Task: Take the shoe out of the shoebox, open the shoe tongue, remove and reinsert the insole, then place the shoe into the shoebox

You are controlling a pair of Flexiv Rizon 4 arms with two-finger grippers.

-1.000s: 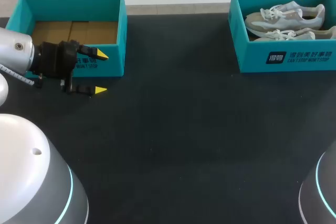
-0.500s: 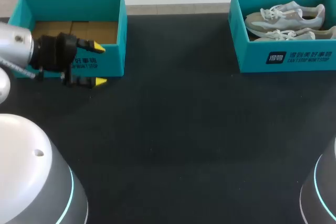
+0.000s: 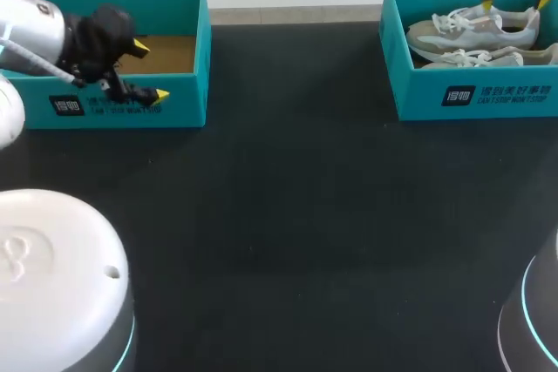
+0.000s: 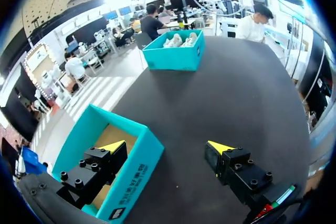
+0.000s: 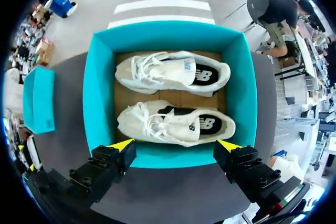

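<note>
Two shoes [image 5: 173, 74] lie in the shoebox [image 5: 100, 103]. My right jaws and left jaws stand apart. I would pinch the nearer shoe [image 5: 168, 124], light and soft, at its firmer heel [image 5: 218, 127].

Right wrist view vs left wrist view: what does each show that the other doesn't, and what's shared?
Right wrist only: the layout inside the shoebox, with the near sneaker and far sneaker side by side, toes the same way. The right gripper, jaws open, is over one long wall.
Left wrist only: the empty box with its bare cardboard floor. The left gripper, jaws open, is astride its wall, one finger over the box, one over the table.
Shared: both teal boxes on the black table; from the left wrist the sneakers are small and far.
</note>
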